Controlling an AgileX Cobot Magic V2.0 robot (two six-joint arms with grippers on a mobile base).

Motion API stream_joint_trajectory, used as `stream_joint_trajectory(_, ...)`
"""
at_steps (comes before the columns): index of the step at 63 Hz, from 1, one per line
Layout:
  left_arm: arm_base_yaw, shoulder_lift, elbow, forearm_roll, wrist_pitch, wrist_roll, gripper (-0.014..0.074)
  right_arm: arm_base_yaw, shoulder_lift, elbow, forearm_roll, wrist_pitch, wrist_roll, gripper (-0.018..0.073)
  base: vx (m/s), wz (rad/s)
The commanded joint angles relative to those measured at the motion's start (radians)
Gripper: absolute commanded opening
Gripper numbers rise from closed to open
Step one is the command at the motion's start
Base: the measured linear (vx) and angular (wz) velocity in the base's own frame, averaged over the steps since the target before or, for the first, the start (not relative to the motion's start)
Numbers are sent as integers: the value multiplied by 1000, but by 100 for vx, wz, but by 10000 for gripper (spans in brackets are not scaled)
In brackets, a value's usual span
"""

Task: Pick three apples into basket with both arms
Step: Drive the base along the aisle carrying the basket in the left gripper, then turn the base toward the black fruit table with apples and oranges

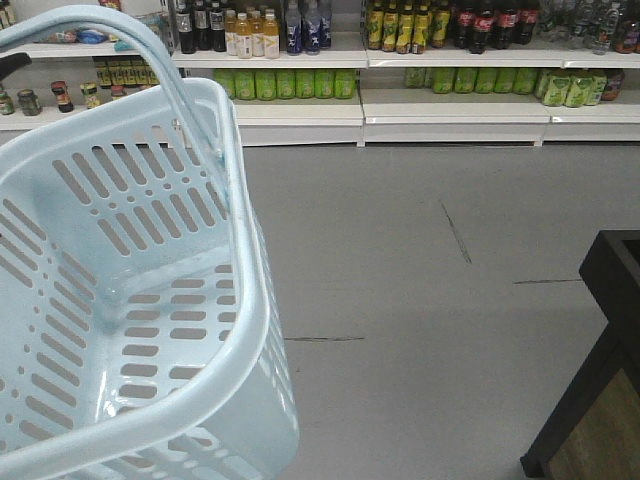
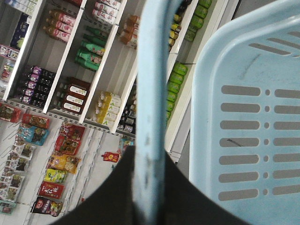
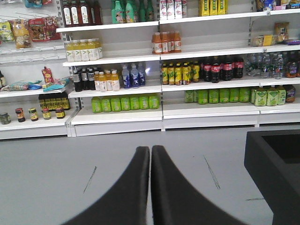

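Exterior front-facing view is showing the basket (image 1: 252,320) hanging tilted at the left, its slotted bottom bare. No apples are lying in it, and none are showing anywhere in this frame. A black stand (image 1: 612,300) is sitting at the right edge, well apart from the basket across open floor (image 1: 420,300).

Left wrist-mounted view is showing the left gripper (image 2: 149,161) clamping the basket's hoop handle (image 2: 152,84), which is running straight up between its black fingers. The basket body is hanging just to the right.

Right wrist-mounted view is showing the right gripper (image 3: 150,157) pointing toward the shelves (image 3: 117,117), its fingers pressing together and carrying nothing. The black stand is lying to its right, mostly cut off, so I cannot tell whether apples are resting there. As the free arm, the right one is likely taking the picking, opening and swinging rightward.
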Motion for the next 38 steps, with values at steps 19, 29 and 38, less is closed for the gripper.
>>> stream_joint_trajectory(19, -3, -15, -30, 32, -66, -23, -6, -4, -3, 13, -3, -70, -10, -9, 2, -16)
stream_joint_trajectory(29, -3, -15, -30, 32, -66, -23, -6, -4, -3, 13, -3, -70, -10, -9, 3, -21)
stream_joint_trajectory(38, -3, -15, -30, 32, -66, -23, -6, -4, -3, 13, -3, -70, -10, -9, 4, -21)
